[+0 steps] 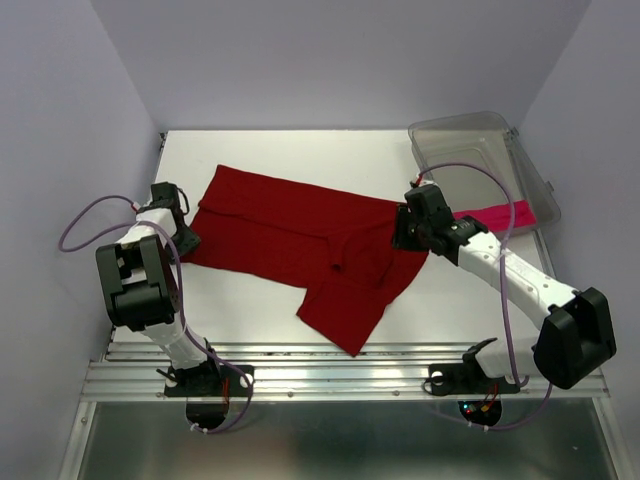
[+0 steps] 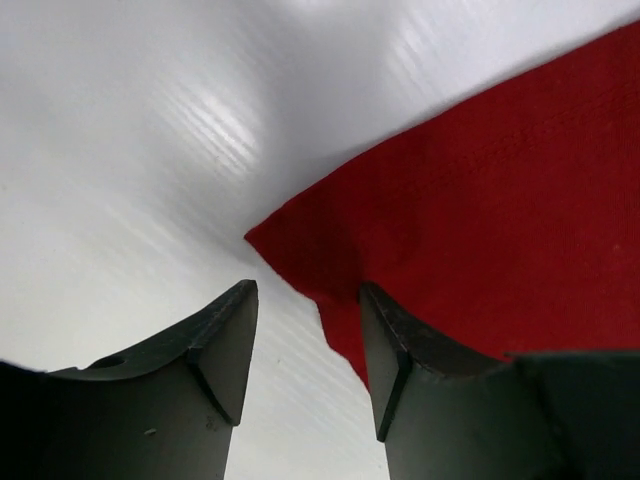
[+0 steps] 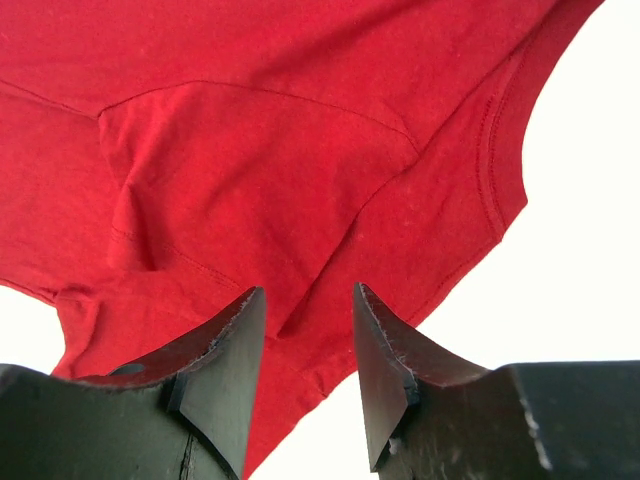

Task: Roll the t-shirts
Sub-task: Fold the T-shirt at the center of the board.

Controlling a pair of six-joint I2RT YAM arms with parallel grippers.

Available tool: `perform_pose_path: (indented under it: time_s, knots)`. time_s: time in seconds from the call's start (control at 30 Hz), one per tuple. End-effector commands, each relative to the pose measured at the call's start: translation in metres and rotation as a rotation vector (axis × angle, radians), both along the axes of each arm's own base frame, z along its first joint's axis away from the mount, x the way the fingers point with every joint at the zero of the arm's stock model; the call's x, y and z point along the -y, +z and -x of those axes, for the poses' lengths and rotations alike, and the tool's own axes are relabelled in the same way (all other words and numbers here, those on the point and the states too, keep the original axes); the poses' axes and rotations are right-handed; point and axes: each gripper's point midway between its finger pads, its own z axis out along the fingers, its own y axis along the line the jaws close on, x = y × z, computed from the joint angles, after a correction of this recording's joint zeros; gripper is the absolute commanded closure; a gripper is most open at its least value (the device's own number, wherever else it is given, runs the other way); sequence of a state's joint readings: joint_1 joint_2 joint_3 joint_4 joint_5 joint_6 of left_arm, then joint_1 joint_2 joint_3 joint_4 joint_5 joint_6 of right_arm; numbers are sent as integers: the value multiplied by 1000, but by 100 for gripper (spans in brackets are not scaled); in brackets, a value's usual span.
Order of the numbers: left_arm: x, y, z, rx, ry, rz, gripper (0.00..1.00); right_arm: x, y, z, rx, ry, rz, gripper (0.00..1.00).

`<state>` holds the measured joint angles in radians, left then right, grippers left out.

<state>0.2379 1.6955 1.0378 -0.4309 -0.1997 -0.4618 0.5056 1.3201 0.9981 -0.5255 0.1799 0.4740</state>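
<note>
- While the dark red t-shirt [image 1: 290, 240] lies spread out flat in the middle of the white table [image 1: 250, 320], one sleeve points toward the near edge.
- The left gripper [image 2: 305, 295] sits low at the shirt's left side. Its two fingers stand apart and nothing is held between them.
- A pointed corner of the red cloth lies just ahead of that gap (one finger [image 2: 395, 350] hangs over the cloth, the other over bare table).
- The right gripper [image 3: 305, 295] is over the shirt's right side, close to a sleeve seam. Its fingers stand apart too, and the red cloth seen in the gap lies flat, not pinched.
- The pink t-shirt [image 1: 497, 214] lies far to the right, by the near side of the clear bin [image 1: 470, 150], partly hidden behind the right arm.
</note>
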Motion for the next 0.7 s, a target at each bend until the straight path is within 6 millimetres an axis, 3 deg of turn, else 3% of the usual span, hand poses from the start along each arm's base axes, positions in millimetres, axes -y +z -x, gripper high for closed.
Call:
perform_pose_path:
  time_s: [0.0,0.4,0.63,0.67]
  knots:
    - [-7,16,11,27,50,-43,47,-3,5,3,13,0,-21,54]
    - [-4,-11,7,-24,52,-5,58,-2,4,8,8,16,-20,54]
    - [-4,-19,7,-45,54,0,56,-19,-5,36,-26,101,-36,54]
    - [-2,-20,8,-47,48,8,63,-22,-4,41,-23,108,-42,55]
